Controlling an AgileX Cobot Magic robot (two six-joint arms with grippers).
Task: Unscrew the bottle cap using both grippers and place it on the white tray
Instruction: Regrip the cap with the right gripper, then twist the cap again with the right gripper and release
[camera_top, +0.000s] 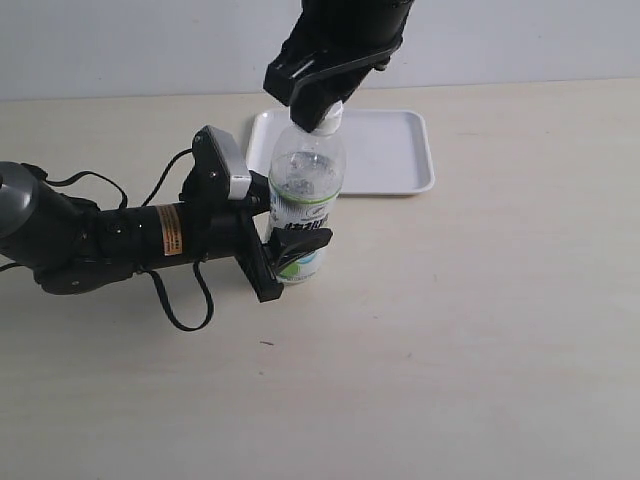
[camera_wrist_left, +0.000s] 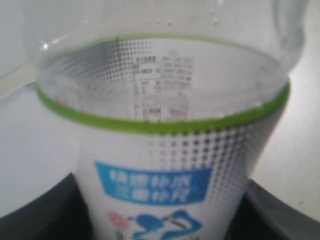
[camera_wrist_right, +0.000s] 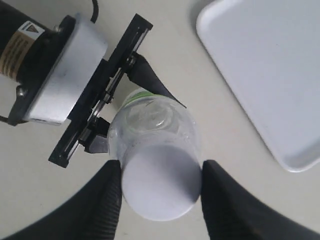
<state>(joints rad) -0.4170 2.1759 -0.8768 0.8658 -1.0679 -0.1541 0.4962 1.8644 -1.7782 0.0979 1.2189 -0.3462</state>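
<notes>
The clear bottle (camera_top: 305, 195) stands upright on the table, its white-and-green label (camera_wrist_left: 165, 165) filling the left wrist view. My left gripper (camera_top: 290, 255) is shut on the bottle's lower body, one black finger on each side. From above, my right gripper (camera_top: 318, 112) is shut on the white bottle cap (camera_wrist_right: 161, 184), which still sits on the bottle's neck; its ribbed fingers (camera_wrist_right: 107, 200) press on both sides of the cap. In the exterior view only a sliver of the cap (camera_top: 330, 122) shows below the gripper. The white tray (camera_top: 395, 150) lies just behind the bottle.
The left arm (camera_top: 90, 240) lies low across the table with its orange label and looping cables (camera_top: 180, 310). The tray (camera_wrist_right: 270, 75) holds nothing. A pale wall runs along the table's far edge.
</notes>
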